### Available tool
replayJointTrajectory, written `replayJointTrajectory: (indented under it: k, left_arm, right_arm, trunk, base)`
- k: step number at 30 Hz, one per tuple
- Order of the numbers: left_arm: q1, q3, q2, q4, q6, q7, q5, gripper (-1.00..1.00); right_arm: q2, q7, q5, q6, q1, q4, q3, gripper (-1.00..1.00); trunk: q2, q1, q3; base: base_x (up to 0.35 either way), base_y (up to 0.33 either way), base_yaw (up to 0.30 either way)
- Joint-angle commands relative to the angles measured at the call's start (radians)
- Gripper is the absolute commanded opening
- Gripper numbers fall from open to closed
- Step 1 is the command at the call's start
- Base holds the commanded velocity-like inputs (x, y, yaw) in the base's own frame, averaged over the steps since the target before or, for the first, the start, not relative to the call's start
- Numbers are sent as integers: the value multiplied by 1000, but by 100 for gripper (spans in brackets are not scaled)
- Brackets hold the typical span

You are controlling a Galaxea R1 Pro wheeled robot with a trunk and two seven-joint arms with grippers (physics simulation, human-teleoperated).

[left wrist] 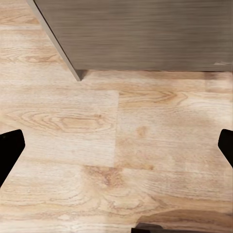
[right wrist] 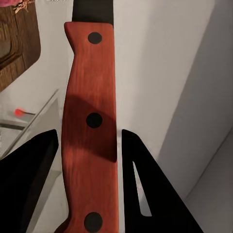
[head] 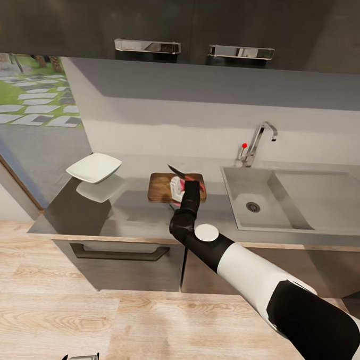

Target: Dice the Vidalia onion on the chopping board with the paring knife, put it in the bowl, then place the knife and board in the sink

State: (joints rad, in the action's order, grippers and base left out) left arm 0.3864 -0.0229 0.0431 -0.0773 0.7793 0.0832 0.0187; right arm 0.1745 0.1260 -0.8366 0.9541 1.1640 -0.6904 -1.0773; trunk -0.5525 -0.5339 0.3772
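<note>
The right hand (right wrist: 90,145) is clenched on the red wooden handle of the short dark-bladed paring knife (right wrist: 90,126), its black fingers (right wrist: 141,184) pressed to either side of the riveted grip; in the head view the blade (head: 175,170) juts past the far edge of the small brown wooden chopping board (head: 161,187), held over pale pieces (head: 177,186) (apparently the cut onion) so the edge can come down on them; the board lies on the glossy grey bench (head: 130,209), between the shallow white rounded-square bowl (head: 94,167) and the grey sink (head: 253,198), handy to both; the left hand (left wrist: 116,145) hangs released over the wooden floor (left wrist: 97,121), idle since one arm suffices for cutting.
</note>
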Motion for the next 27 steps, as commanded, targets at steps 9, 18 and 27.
replayJointTrajectory:
  k: [9, 18, 27]
  left_arm:
    - [2, -2, 0, -4, 6, 0, 1, 100]
    - [2, -2, 0, -4, 6, 0, 1, 100]
    - [2, -2, 0, -4, 6, 0, 1, 100]
  right_arm:
    - [0, 9, 11, -14, 2, 28, -6, -100]
    - [0, 9, 11, -15, 2, 29, -6, -100]
    - [0, 9, 11, -15, 2, 29, -6, -100]
  trunk:
    - [-1, 0, 1]
    - [-1, 0, 1]
    - [-1, 0, 1]
  base:
    - [0, 0, 0]
    - [0, 0, 0]
    - [0, 0, 0]
